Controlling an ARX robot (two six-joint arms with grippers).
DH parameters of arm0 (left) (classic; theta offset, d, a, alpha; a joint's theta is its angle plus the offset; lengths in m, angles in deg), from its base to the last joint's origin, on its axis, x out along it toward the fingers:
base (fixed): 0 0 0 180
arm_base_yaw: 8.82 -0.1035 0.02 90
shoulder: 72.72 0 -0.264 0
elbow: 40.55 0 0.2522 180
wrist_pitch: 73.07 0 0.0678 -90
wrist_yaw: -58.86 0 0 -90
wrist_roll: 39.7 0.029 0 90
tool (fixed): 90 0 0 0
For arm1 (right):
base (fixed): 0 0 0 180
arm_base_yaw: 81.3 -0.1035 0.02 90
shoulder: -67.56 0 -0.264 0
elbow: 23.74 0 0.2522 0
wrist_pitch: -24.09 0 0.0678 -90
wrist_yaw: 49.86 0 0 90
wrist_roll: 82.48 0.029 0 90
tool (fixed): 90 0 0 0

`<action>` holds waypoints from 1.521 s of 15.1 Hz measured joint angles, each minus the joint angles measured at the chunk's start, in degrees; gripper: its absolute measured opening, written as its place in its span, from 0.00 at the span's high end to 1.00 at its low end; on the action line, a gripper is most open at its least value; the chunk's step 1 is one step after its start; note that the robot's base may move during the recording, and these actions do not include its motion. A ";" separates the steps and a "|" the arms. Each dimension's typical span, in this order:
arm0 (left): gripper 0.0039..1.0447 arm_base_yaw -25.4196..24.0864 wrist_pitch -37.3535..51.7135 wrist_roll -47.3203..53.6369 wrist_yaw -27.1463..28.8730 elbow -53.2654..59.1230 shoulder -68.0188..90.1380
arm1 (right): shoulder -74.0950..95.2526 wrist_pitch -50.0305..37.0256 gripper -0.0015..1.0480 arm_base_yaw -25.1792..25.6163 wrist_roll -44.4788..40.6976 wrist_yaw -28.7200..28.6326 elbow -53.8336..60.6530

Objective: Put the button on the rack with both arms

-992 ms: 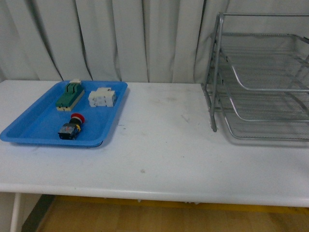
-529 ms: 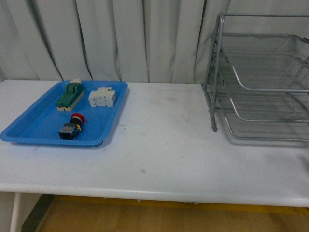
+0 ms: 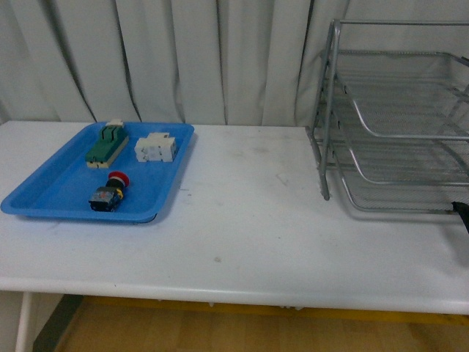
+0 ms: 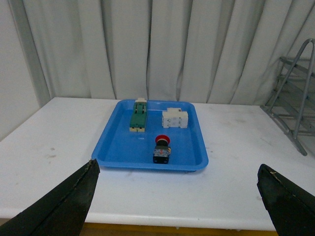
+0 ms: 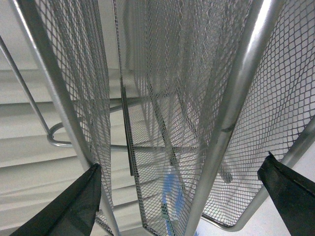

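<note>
The button (image 3: 110,192), a red cap on a dark body, lies on its side near the front of the blue tray (image 3: 44,192). In the left wrist view the button (image 4: 162,149) sits well beyond my open left gripper (image 4: 177,168), whose dark fingers (image 4: 64,206) hover apart over the table's near edge. The silver three-tier rack (image 3: 396,117) stands at the right of the table. My right gripper (image 5: 182,164) is open and pressed close against the rack's mesh and tubes (image 5: 231,98). Only a dark tip of it (image 3: 462,214) shows in the front view, by the lowest tier.
In the tray also lie a green-topped beige switch block (image 3: 107,144) and a white terminal block (image 3: 155,148). White curtains hang behind the white table (image 3: 242,220). The table's front edge runs close under the left gripper.
A dark part of my right gripper has come into the front view at the right edge, beside the rack's bottom tier. The button and tray have not moved.
</note>
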 joint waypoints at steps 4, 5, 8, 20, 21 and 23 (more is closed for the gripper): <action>0.06 0.00 0.00 0.00 0.00 0.00 0.00 | 3.10 0.07 0.06 0.00 -0.63 0.00 -2.01; 0.06 0.00 -0.02 0.00 0.00 0.00 0.00 | 3.85 0.11 0.08 0.00 -0.66 0.02 -2.27; 0.06 0.00 -0.02 0.00 0.00 0.00 0.00 | 4.68 0.02 0.15 -0.07 -0.92 0.63 -4.59; 0.06 0.00 0.00 0.00 0.02 0.00 0.00 | 6.58 -0.44 0.98 0.09 -0.55 0.85 -6.36; 0.06 0.00 -0.02 0.00 0.00 0.00 0.00 | 6.03 -0.66 0.98 0.44 -0.57 0.50 -4.98; 0.06 0.00 0.00 0.00 0.02 0.00 0.00 | 4.57 -1.03 0.98 1.27 -0.81 -0.42 -1.42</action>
